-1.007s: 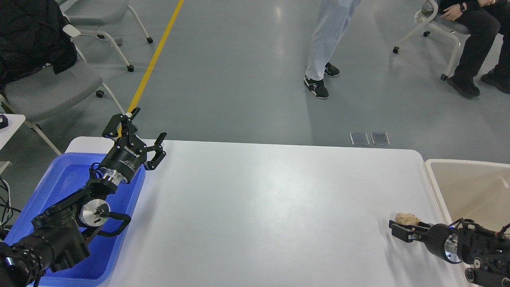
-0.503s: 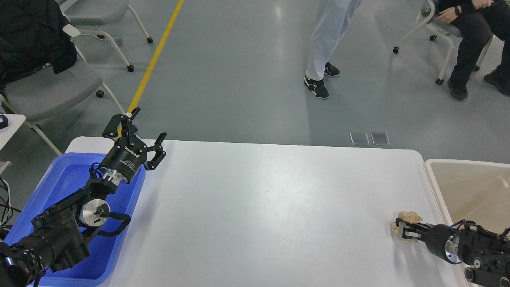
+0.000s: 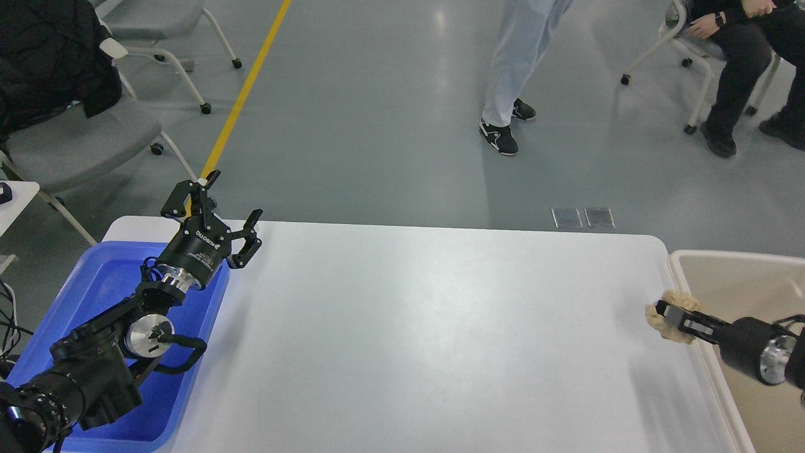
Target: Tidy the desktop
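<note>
The white desktop (image 3: 409,327) fills the middle of the head view. My right gripper (image 3: 668,313) is shut on a crumpled beige paper wad (image 3: 676,318) and holds it lifted above the desktop's right edge, just at the rim of the beige bin (image 3: 736,277). My left gripper (image 3: 217,211) is open and empty, raised above the far corner of the blue tray (image 3: 94,296) at the desktop's left end.
Grey chairs stand on the floor at the far left (image 3: 75,138) and the far right (image 3: 692,56). A person in light trousers (image 3: 512,63) stands beyond the table, and another sits at the far right (image 3: 748,56).
My right gripper closed on the paper wad, lifted it off the desktop and carried it up and right toward the beige bin. My left arm has not moved.
</note>
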Controlling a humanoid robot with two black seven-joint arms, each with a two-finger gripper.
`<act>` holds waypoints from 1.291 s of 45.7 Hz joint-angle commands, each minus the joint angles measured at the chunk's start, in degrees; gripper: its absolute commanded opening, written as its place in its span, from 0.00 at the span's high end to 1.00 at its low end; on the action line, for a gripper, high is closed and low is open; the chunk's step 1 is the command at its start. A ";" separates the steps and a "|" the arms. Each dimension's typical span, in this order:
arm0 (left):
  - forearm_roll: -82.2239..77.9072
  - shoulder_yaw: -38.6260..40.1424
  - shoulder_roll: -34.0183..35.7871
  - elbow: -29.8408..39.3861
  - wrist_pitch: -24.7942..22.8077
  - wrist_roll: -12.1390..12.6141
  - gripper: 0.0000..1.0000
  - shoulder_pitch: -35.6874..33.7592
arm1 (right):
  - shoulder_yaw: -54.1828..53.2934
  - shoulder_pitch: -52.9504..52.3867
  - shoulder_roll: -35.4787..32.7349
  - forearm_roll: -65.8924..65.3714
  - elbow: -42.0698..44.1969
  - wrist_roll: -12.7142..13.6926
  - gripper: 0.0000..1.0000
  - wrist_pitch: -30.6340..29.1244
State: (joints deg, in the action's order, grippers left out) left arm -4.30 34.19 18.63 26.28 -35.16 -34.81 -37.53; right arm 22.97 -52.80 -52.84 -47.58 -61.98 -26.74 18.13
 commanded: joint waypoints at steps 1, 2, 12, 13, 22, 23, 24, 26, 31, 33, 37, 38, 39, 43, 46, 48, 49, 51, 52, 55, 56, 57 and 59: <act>0.00 0.00 0.00 0.00 0.00 0.00 0.00 0.00 | -0.38 -9.06 -11.23 1.43 -8.60 -0.68 1.00 -6.78; 0.00 0.00 0.00 0.00 0.00 0.00 0.00 0.00 | -0.38 -9.77 -11.93 1.52 -8.69 -0.68 1.00 -7.75; 0.00 0.00 0.00 0.00 0.00 0.00 0.00 0.00 | -3.19 -12.41 -15.63 4.68 -5.97 -0.50 1.00 -12.76; 0.00 0.00 0.00 0.00 0.00 0.00 0.00 0.00 | -3.89 -12.32 -15.80 5.56 -5.09 -0.50 1.00 -13.11; 0.00 0.00 0.00 0.00 0.00 0.00 0.00 0.00 | -6.71 -11.97 -14.32 14.52 8.96 -0.24 1.00 -18.12; 0.00 0.00 0.00 0.00 0.00 0.00 0.00 0.00 | -6.71 -11.88 -13.79 15.49 10.81 -0.24 1.00 -18.56; 0.00 0.00 0.00 0.00 0.00 0.00 0.00 0.00 | -6.71 -11.62 -13.18 16.63 12.57 -0.24 1.00 -18.83; 0.00 0.00 0.00 0.00 0.00 0.00 0.00 0.00 | -6.62 -11.27 -11.86 19.18 15.91 -0.15 1.00 -19.35; 0.00 0.00 0.00 0.00 0.00 0.00 0.00 0.00 | -6.44 -8.38 -8.52 26.91 22.15 0.46 1.00 -19.71; 0.00 0.00 0.00 0.00 0.00 0.00 0.00 0.00 | -6.53 -6.97 -7.11 30.42 23.65 1.08 1.00 -19.45; 0.00 0.00 0.00 0.00 0.00 0.00 0.00 0.00 | -6.62 -4.42 -4.04 38.94 26.03 3.45 1.00 -18.57; 0.00 0.00 0.00 0.00 0.00 0.00 0.00 0.00 | -6.62 -3.63 -3.33 41.23 26.47 4.06 1.00 -18.57; 0.00 0.00 0.00 0.00 0.00 0.00 0.00 0.00 | -6.62 -2.75 -2.46 43.34 26.99 4.68 1.00 -18.48; 0.00 0.00 0.00 0.00 0.00 0.00 0.00 0.00 | -6.71 0.41 1.67 53.26 29.89 7.14 1.00 -17.25; 0.00 0.00 0.00 0.00 0.00 0.00 0.00 0.00 | -6.88 2.00 4.57 57.93 31.91 8.90 1.00 -15.76; 0.00 0.00 0.00 0.00 0.00 0.00 0.00 0.00 | -7.15 3.05 6.59 61.10 33.41 10.21 1.00 -14.35; 0.00 0.00 0.00 0.00 0.00 0.00 0.00 0.00 | -7.32 3.58 7.74 62.59 34.20 11.09 1.00 -13.56; 0.00 0.00 0.00 -0.08 0.00 0.00 0.00 0.00 | -7.94 4.72 9.93 65.76 35.95 12.94 1.00 -11.81; 0.00 0.00 0.00 0.00 0.00 0.00 0.00 0.00 | -8.29 5.25 10.90 67.16 36.75 13.81 1.00 -10.93; 0.00 0.00 0.00 0.00 0.00 0.00 0.00 0.00 | -9.51 6.74 13.63 70.86 38.77 16.54 1.00 -8.99; 0.00 0.00 0.00 0.00 0.00 0.00 0.00 0.00 | -10.30 7.18 14.42 71.83 39.30 17.42 1.00 -8.55; 0.00 0.00 0.00 0.00 0.00 0.00 0.00 0.00 | -11.01 7.62 15.12 72.71 39.74 18.21 1.00 -8.11; 0.00 0.00 0.00 0.00 0.00 0.00 0.00 0.00 | -12.94 8.42 16.44 73.94 40.62 19.70 1.00 -7.23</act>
State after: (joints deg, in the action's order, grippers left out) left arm -4.31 34.19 18.63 26.27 -35.16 -34.80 -37.53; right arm 14.76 -49.82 -45.52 12.33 -28.50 -15.04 5.51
